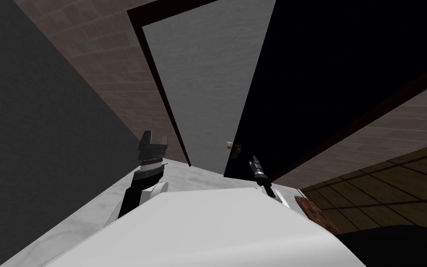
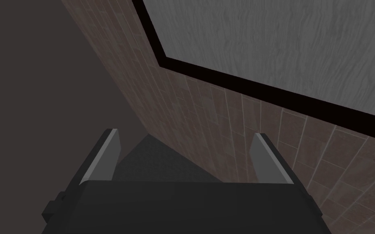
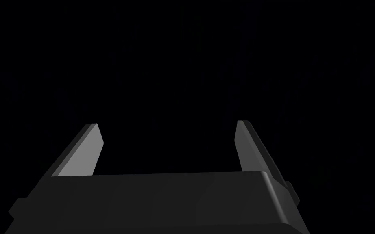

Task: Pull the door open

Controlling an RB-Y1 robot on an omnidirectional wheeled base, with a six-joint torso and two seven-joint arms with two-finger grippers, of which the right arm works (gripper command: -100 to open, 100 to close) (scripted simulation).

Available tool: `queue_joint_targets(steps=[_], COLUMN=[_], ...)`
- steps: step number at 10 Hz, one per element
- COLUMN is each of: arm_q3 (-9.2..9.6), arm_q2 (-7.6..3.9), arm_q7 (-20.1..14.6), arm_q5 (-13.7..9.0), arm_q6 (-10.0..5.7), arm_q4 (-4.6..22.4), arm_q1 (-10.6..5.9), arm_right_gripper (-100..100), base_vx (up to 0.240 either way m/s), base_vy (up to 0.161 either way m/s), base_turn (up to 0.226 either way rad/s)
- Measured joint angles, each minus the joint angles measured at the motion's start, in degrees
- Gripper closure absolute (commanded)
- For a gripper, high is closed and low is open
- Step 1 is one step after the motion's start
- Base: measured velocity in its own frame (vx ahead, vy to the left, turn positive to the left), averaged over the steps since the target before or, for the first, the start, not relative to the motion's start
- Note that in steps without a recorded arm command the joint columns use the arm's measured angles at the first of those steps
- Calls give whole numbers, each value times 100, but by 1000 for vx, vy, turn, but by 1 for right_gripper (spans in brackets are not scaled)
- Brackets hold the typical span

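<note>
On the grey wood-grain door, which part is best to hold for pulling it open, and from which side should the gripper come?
Grip the small handle at the free edge of the grey door, beside the black area. It juts out from the face, so open fingers can likely close around it. Come from the right: the right gripper, open, is nearest.

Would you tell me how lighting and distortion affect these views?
Head view: the wide, rolled lens slants the grey wood-grained door. Left wrist view: the brown tiled wall is dimly lit. Right wrist view: a pure black area lies beyond the open right hand.
</note>
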Motion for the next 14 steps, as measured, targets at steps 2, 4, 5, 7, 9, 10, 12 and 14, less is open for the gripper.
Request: queue_joint_targets(steps=[2, 4, 5, 7, 9, 10, 12, 14], arm_q3=[80, 160, 153, 144, 141, 143, 92, 115], arm_q2=[26, 81, 76, 68, 69, 71, 28, 10], arm_q7=[-3, 20, 17, 15, 15, 15, -22, -61], arm_q5=[3, 23, 21, 19, 19, 20, 13, 27], arm_q6=[-13, -39, -38, -44, -35, -32, -26, -47], arm_q4=[-56, -64, -64, -74, -62, -58, -89, -127], arm_q1=[-63, -172, -167, -175, -159, -154, -26, 42], arm_right_gripper=[-100, 100, 100, 100, 100, -100, -100, -100], base_vx=[218, 48, -36, -29, -10, -138, -223, -182], base_vy=[70, 22, -25, -13, -4, -51, -48, 68], base_turn=[143, 1, -1, 1, -7, -129, -35, 32])
